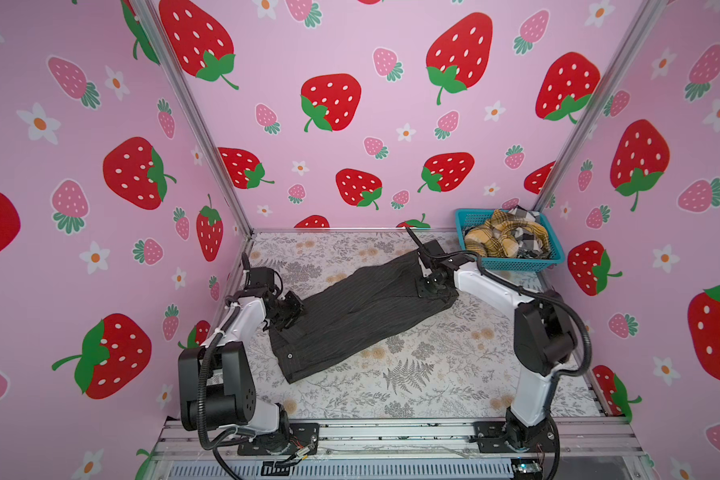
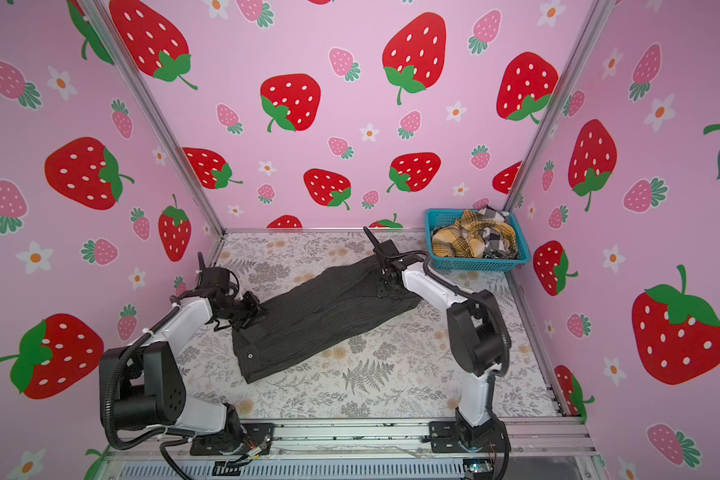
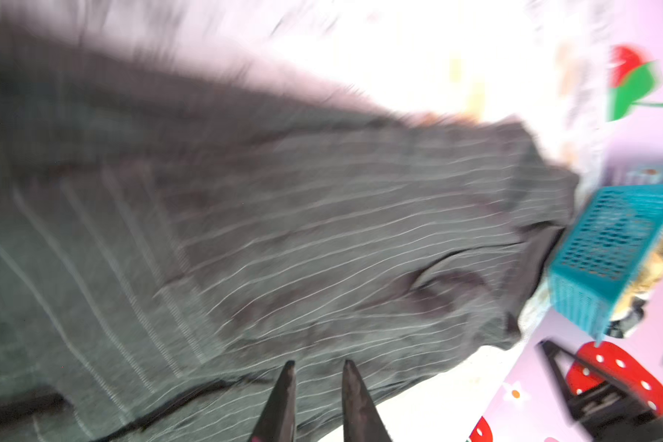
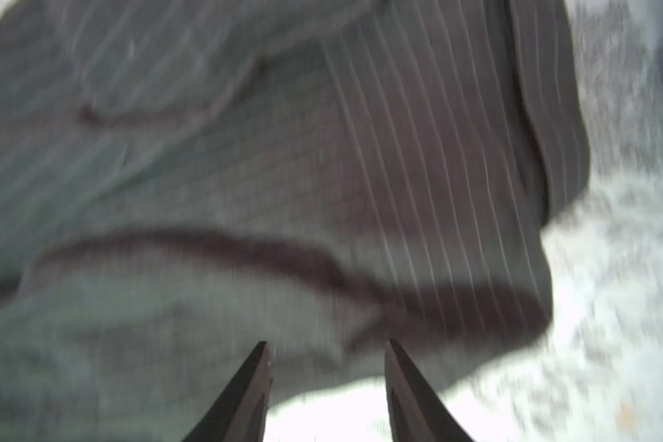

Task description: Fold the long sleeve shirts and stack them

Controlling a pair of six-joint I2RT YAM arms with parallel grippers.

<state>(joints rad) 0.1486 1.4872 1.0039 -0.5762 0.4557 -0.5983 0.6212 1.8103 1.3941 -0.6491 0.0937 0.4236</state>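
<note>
The charcoal pinstripe shirt (image 1: 350, 316) lies flat on the table (image 1: 412, 374), which has a pale cover printed with leaves and flowers. In both top views the shirt is folded into a long narrow band that runs slantwise, from the near left side toward the far right corner (image 2: 316, 316). One small button (image 1: 289, 356) shows near its near left end. The left gripper (image 1: 289, 309) stands at the left end of the band, at the edge of the cloth. In the left wrist view its two dark fingertips (image 3: 288, 379) are only a little apart, a narrow gap, and no cloth is pinched between them; the striped cloth (image 3: 322, 229) spreads just beyond the tips. The right gripper (image 1: 431, 286) points down over the far right end of the shirt. In the right wrist view its fingers (image 4: 399, 363) stand clearly wider apart than those of the left one, with nothing between them, and the cloth (image 4: 284, 172) lies under and beyond them with a dark crease across it. Both wrist views are blurred, so I cannot tell whether the tips touch the cloth. In the far right corner of the table sits a teal mesh basket (image 1: 512, 264), apart from the charcoal shirt. It holds the mustard plaid shirt (image 1: 499, 237) and the black-and-white check shirt (image 1: 531, 245), both crumpled together and not folded. Pink walls with strawberries (image 1: 350, 104) close the table on three sides.
</note>
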